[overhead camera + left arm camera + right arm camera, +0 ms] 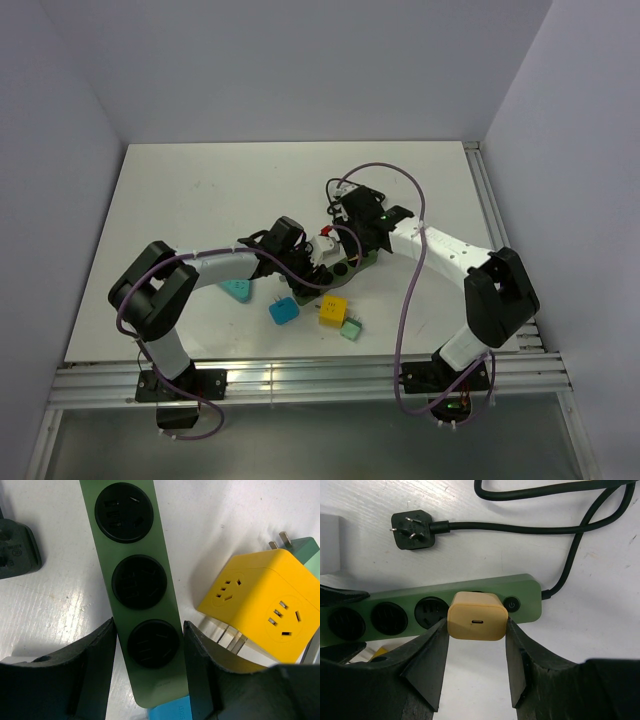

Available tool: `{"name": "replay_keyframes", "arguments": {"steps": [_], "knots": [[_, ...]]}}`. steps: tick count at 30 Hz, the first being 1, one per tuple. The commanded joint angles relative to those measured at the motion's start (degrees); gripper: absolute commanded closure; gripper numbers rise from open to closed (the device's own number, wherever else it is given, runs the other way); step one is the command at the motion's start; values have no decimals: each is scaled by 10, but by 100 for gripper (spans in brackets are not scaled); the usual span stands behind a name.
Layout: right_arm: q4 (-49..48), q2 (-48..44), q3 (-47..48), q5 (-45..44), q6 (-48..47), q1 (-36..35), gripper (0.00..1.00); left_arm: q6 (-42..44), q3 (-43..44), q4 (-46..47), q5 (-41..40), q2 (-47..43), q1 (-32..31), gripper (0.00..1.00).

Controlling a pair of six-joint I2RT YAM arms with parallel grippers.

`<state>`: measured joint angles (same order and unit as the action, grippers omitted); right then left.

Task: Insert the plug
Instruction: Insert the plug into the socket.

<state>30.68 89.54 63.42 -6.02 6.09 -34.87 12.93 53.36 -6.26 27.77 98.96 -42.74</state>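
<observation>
Green power strip [527, 592], flat on a white table [570, 635], with three round black sockets [390, 618] bare. Tan charger plug [477, 616]: over the socket beside the power button [511, 604], clamped between the right gripper [476, 630] fingers; seating depth cannot be told. Left gripper [150, 645]: fingers pressed against both sides of the strip's opposite end. Yellow cube adapter [260, 605]: just beside.

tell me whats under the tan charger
The green power strip, at the socket beside its power button. The tan charger, in the right gripper, covers that socket, so its prongs cannot be seen.
</observation>
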Motion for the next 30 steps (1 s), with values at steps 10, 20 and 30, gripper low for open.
{"name": "replay_keyframes", "arguments": {"steps": [10, 20, 30], "knots": [[65, 60, 72, -24, -23, -25, 100, 43, 1, 20, 11, 6, -20, 52], [84, 77, 82, -21, -26, -31, 100, 42, 2, 21, 5, 7, -23, 52], [2, 19, -10, -13, 1, -30, 100, 39, 5, 16, 9, 13, -23, 53]]}}
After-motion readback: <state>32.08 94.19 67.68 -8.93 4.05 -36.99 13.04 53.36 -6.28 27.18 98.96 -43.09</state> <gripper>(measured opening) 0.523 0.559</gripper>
